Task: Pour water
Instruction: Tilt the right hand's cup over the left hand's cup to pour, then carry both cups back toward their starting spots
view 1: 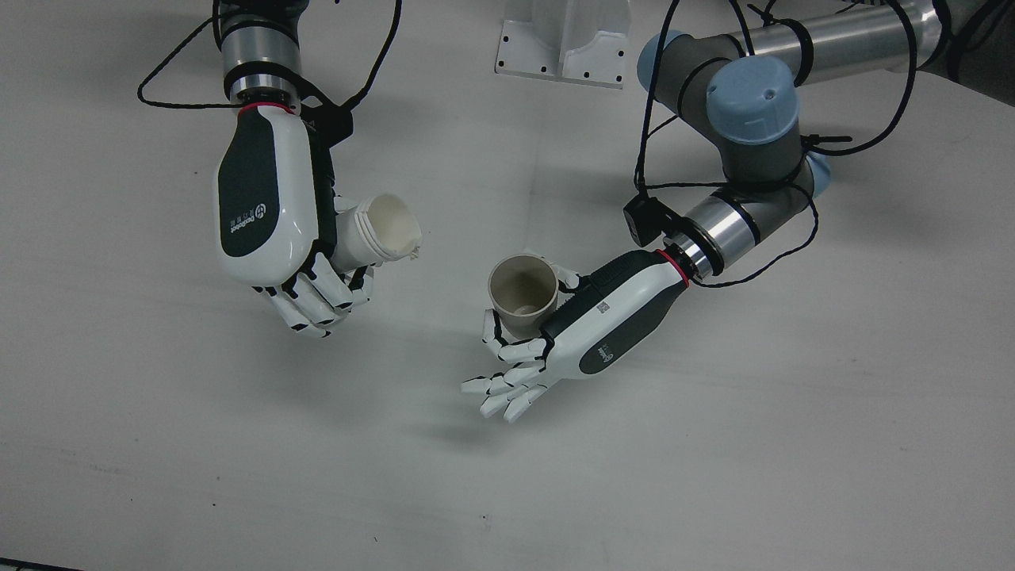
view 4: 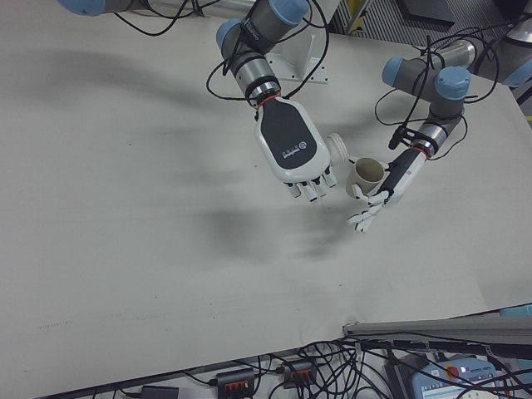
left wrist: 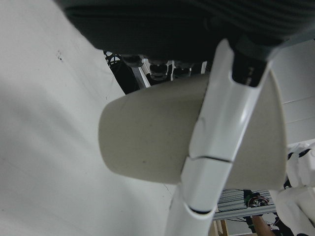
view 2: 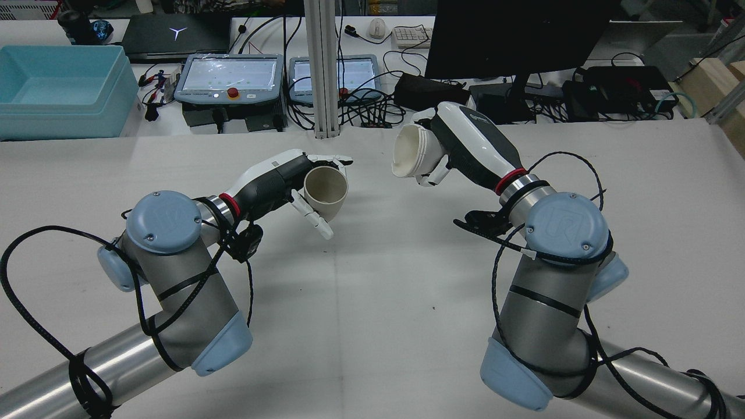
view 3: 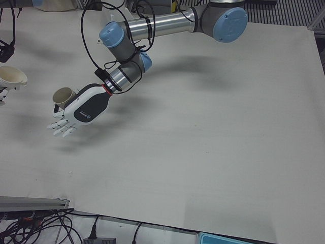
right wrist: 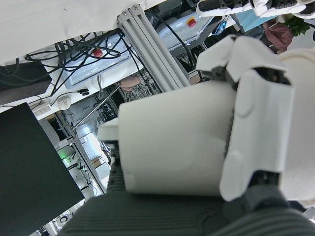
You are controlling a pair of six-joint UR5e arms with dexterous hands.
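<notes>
My left hand [view 1: 591, 325] holds a beige cup [view 1: 522, 292] upright well above the table, pinched between thumb and one finger, with the other fingers [view 1: 507, 392] spread out. The cup looks empty. It also shows in the rear view [view 2: 326, 189], left-front view [view 3: 63, 95] and left hand view [left wrist: 147, 142]. My right hand [view 1: 266, 202] is shut on a white ribbed cup [view 1: 387, 228], held higher to the side. It is tilted so that its mouth points towards the beige cup. The two cups are apart [view 2: 410, 151]. No water is visible.
The white arm pedestal base [view 1: 563, 44] stands at the table's far edge. Beyond the table are a blue bin [view 2: 58, 87], teach pendants [view 2: 227, 78], an aluminium post [view 2: 320, 64] and a monitor [view 2: 512, 35]. Black cables hang along both arms.
</notes>
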